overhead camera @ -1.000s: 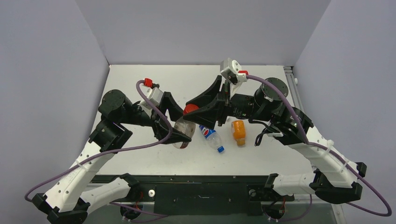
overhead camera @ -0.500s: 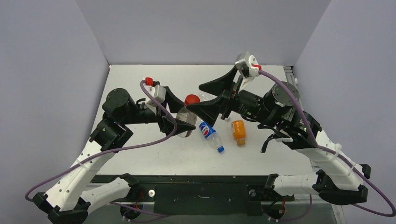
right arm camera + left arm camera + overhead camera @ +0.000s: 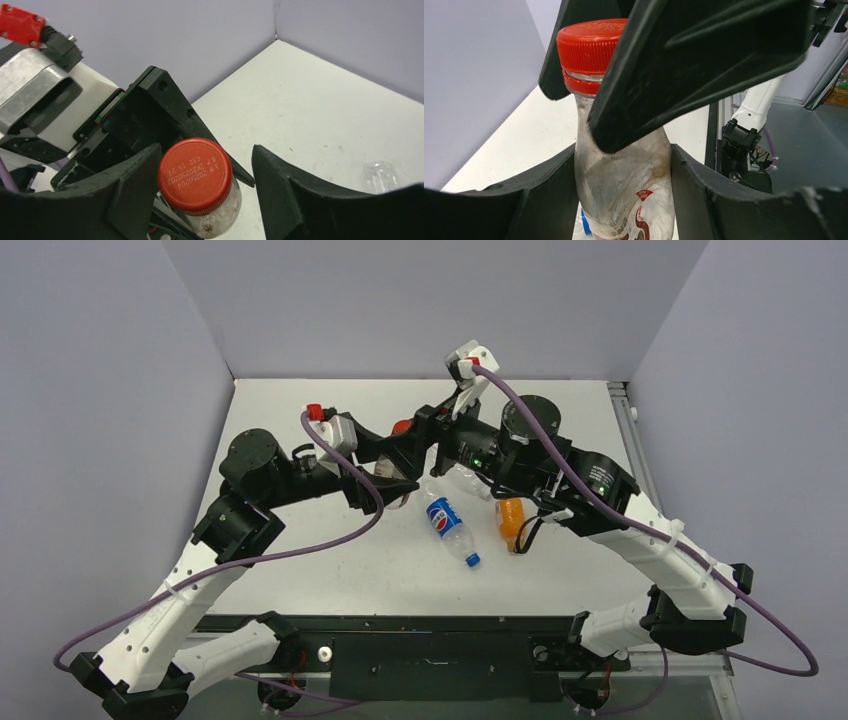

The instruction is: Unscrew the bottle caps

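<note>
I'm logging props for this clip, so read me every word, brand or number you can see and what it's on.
"20250204", "2K20250203" and "C12 15 27": printed on top of the red cap, upside down in the right wrist view.
Pepsi globe logo with the word "PEPSI": blue label of the lying Pepsi bottle.
Red print on the label of the short clear bottle: too blurred to read.
Nothing else is legible.

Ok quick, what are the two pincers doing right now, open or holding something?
Left pincer: closed on the red-labelled bottle.
Right pincer: open, around that bottle's red cap, not clamped.
</note>
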You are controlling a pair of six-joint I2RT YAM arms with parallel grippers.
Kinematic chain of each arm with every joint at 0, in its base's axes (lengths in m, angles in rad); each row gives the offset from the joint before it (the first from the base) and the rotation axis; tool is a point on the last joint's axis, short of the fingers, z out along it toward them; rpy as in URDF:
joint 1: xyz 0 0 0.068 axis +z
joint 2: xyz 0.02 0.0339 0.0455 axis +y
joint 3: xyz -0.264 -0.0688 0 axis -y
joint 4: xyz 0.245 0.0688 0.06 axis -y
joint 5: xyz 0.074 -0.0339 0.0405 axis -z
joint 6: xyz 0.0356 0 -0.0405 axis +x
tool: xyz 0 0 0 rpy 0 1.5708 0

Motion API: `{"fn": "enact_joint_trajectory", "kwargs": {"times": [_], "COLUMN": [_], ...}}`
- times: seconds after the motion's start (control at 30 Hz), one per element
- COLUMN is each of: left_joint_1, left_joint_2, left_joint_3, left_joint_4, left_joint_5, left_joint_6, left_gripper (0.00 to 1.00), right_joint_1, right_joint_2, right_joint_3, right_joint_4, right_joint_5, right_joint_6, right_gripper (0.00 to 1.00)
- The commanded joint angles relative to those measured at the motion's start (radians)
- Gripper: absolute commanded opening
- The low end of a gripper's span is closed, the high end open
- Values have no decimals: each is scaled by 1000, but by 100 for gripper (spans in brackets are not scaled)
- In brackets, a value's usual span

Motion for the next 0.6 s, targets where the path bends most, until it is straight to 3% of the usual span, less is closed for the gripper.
{"fn": "enact_joint_trajectory", "kwargs": {"times": [0.0,0.1,0.3,0.37,0.4,0.43,0.47,0.57], "left_joint_1": [3,3,3,3,3,3,3,3], "left_joint_2": [-17,-23,-40,-44,-45,-45,-47,-49], "left_joint_3": [6,0,-32,-38,-40,-43,-43,-37], "left_joint_4": [7,10,24,32,38,49,55,69], "left_joint_5": [-26,-20,-6,0,2,8,12,36], "left_joint_6": [15,9,-24,-35,-51,-62,-83,-134], "left_gripper": [0,0,0,0,0,0,0,0], "right_joint_1": [8,9,10,9,8,8,8,8], "right_joint_2": [-9,-26,-47,-48,-48,-49,-50,-70], "right_joint_3": [26,8,1,3,3,2,0,-17], "right_joint_4": [9,48,58,55,53,53,54,80], "right_joint_5": [30,15,-10,-11,-14,-30,-68,-192], "right_joint_6": [0,-6,-31,-34,-36,-39,-41,-69], "right_gripper": [56,41,42,34,22,17,3,0]}}
